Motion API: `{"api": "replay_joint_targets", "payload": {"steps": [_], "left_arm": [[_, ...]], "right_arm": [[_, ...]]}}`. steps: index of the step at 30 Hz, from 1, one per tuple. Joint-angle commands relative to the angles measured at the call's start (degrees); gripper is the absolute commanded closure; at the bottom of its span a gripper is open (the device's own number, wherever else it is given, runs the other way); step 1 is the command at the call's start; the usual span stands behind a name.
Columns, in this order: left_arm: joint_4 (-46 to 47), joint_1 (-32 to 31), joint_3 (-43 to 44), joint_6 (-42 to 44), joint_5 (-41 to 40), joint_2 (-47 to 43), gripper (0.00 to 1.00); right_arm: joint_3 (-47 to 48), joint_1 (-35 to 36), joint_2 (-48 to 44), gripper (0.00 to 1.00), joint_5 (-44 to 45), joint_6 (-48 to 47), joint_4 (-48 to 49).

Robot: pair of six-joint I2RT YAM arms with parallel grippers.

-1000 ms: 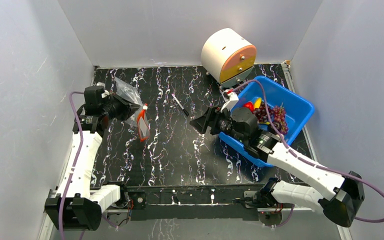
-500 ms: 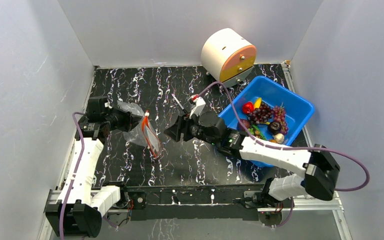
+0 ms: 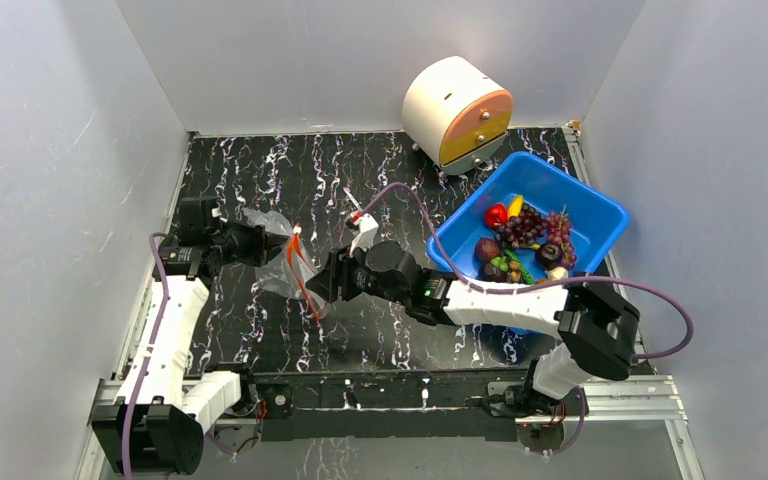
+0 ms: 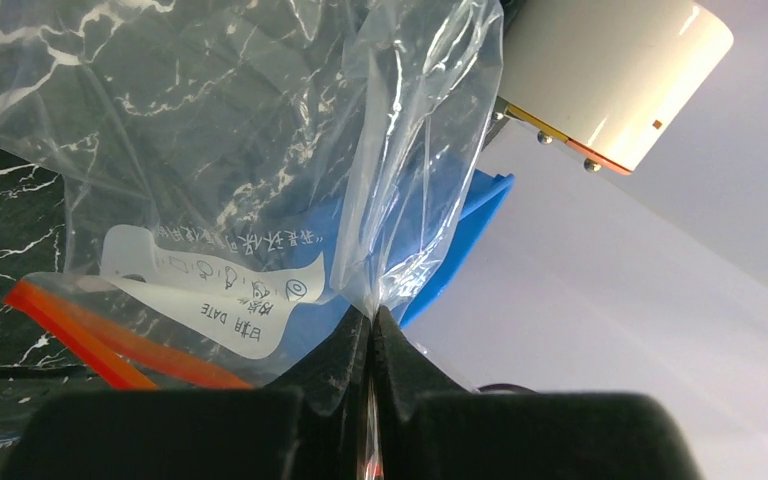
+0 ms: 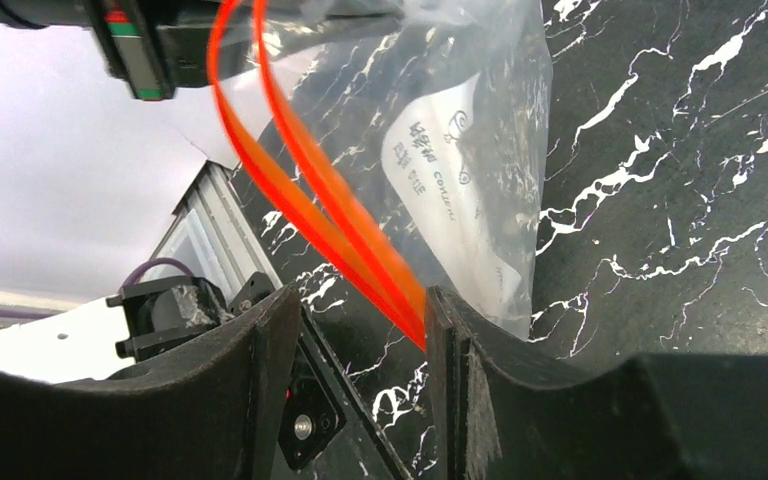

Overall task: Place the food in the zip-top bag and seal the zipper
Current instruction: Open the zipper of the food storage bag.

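My left gripper [image 3: 263,243] is shut on the clear zip-top bag [image 3: 282,262] and holds it above the table. In the left wrist view the jaws [image 4: 371,325] pinch the bag's plastic [image 4: 260,150]. The bag's red-orange zipper [image 3: 300,270] hangs toward my right gripper [image 3: 322,281], which is open. In the right wrist view the zipper [image 5: 330,210] runs between my open fingers [image 5: 360,330] and touches the right finger; the white label [image 5: 450,170] shows behind it. The food, a red fruit [image 3: 497,214], a banana [image 3: 515,205] and grapes [image 3: 532,226], lies in the blue bin [image 3: 600,215].
A white and orange cylindrical device [image 3: 457,112] stands at the back right by the bin. A thin white and black pen [image 3: 358,207] lies on the black marbled table [image 3: 260,170]. Grey walls close in the left, back and right.
My right arm has swung left from the bin to the bag, its open fingers now round the zipper. My left gripper has lowered and turned the bag toward it.
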Motion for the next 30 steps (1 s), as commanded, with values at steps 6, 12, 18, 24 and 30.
{"api": "replay_joint_targets", "payload": {"steps": [6,12,18,24,30], "left_arm": [[1.76,0.28,-3.09,-1.23,4.16,-2.0,1.0],[6.14,0.26,-6.5,-1.5,5.52,-3.47,1.0],[7.94,0.29,-7.47,-0.05,6.2,-3.22,0.86],[9.48,0.32,-6.54,8.99,6.57,-1.42,0.02],[8.22,0.23,-2.3,24.4,3.67,0.92,0.02]], "right_arm": [[0.19,0.64,3.2,0.65,5.99,1.71,4.36],[-1.05,0.63,3.02,0.94,6.73,2.09,6.67],[-0.56,0.63,3.99,1.0,8.5,2.17,3.97],[-1.01,0.31,1.36,1.0,11.55,1.05,0.68],[-2.44,-0.67,-3.51,1.0,12.46,1.09,-2.12]]}}
